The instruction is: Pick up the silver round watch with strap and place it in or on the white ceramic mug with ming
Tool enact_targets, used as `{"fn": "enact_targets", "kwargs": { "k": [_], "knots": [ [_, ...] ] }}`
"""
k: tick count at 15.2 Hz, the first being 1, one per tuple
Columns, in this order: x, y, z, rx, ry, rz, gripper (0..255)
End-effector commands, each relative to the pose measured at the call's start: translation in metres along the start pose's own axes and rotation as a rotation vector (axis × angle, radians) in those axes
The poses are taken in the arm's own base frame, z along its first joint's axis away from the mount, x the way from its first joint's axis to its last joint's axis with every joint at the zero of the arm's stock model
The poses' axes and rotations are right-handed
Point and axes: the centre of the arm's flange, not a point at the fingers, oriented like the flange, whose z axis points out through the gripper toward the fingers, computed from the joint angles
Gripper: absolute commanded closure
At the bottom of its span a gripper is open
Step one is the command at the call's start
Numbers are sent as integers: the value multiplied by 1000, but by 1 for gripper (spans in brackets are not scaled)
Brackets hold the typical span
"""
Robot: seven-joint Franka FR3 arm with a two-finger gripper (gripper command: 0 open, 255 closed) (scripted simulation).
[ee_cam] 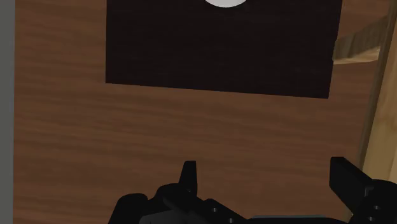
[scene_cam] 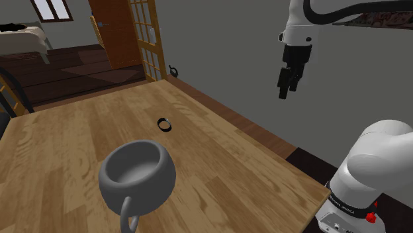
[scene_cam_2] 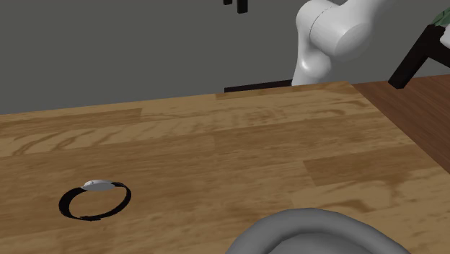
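On the table [scene_cam_2: 288,144], a black-strapped watch [scene_cam_2: 99,185] shows a pale round face; the gripper [ee_cam: 267,173] stands wide open.

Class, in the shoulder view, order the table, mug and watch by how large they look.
1. table
2. mug, which sits near the camera, so it looks bigger
3. watch, plainly the smallest
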Motion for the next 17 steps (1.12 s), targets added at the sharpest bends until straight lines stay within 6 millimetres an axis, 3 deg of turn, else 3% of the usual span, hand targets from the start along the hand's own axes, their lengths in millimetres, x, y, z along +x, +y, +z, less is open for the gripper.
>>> {"fn": "enact_targets", "kwargs": {
  "k": [1, 17],
  "knots": [
    [0, 0, 0, 0, 0, 0, 0],
    [121, -168, 19, -50, 105, 65, 0]
  ]
}}
